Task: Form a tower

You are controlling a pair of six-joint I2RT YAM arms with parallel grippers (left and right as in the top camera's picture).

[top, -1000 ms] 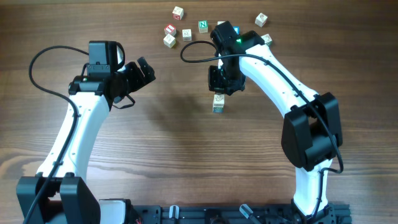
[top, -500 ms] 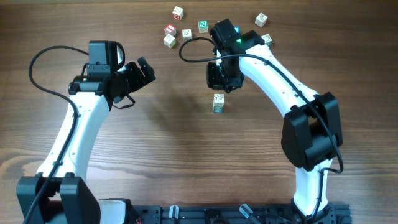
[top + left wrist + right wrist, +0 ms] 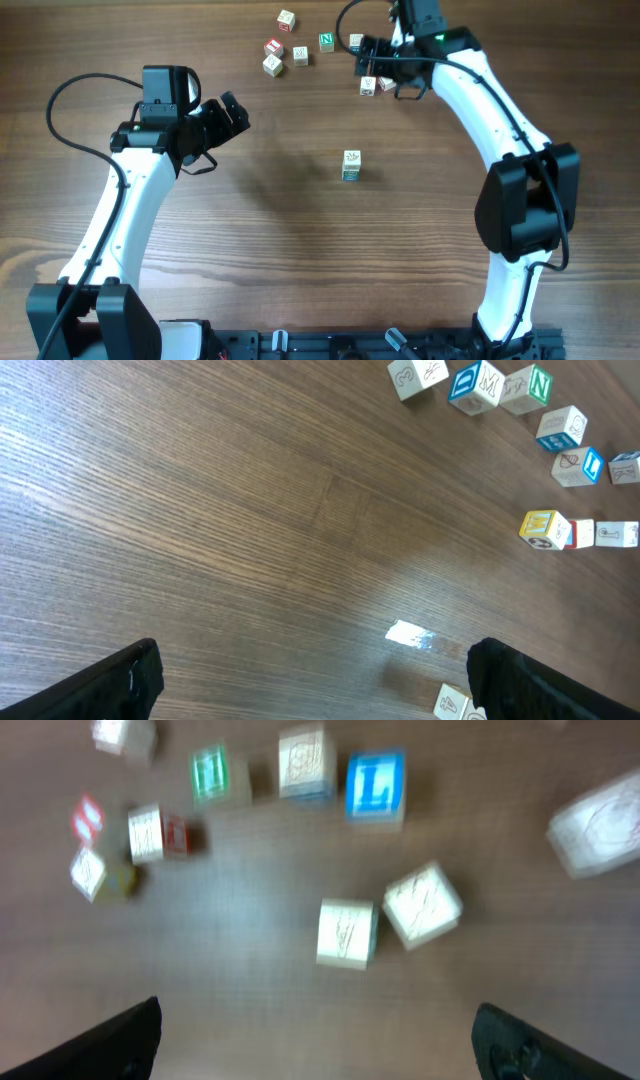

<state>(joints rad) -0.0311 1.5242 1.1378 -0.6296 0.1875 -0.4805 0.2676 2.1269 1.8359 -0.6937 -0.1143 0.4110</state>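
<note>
Tower [image 3: 351, 166] stands apart; loose cubes [image 3: 300, 55] — near far edge

Seen from overhead, open wooden table [image 3: 250, 230] fills the centre and lower middle of the frame. One obstacle stands alone there: the tower [image 3: 351, 166], just right of centre, with bare wood on every side. Loose letter cubes [image 3: 300, 56] crowd the upper centre, with narrow gaps between them. The right gripper [image 3: 372, 66] hangs over the cluster's right end, its arm arching down the right side. The left gripper [image 3: 232, 112] sits upper left, well apart from cubes and tower.
</note>
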